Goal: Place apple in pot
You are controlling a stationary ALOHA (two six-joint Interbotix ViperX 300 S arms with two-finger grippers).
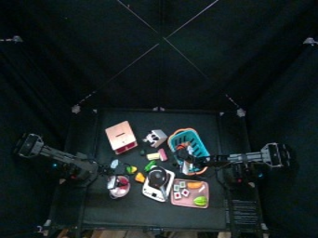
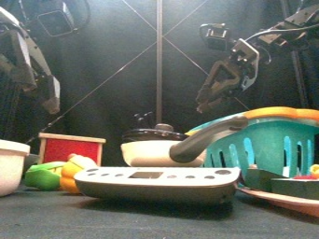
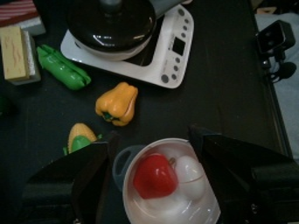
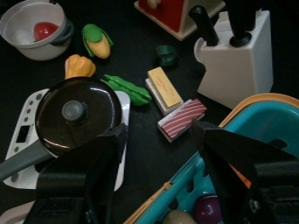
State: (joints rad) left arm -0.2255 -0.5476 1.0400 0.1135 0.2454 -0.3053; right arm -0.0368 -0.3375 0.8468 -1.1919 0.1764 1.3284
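The apple [image 3: 156,176] is seen lying inside the pot [image 3: 187,203], a small whitish round vessel, beside what appear to be two pale round items that cannot be identified from the left wrist view. The left gripper [image 3: 163,166] hangs directly above the pot, its jaws spread wide to either side of the rim and holding nothing. The key relation is thus vertical: the apple lies straight below the left gripper and between its jaws, not off to either side. The apple is roundish, so no long axis has to be matched.

In the right wrist view the pot [image 4: 38,31] shows far off, with a red patch inside it, well apart from the right gripper [image 4: 163,171]. That gripper is also spread and empty, and it hangs over the teal basket [image 4: 263,122], near the black pan [image 4: 73,109] on the white cooktop [image 4: 30,122]. The left arm is therefore judged much the nearer to the apple.

From how things lie, the placing looks done; only a straight lift of the left gripper clear of the rim seems to be left.
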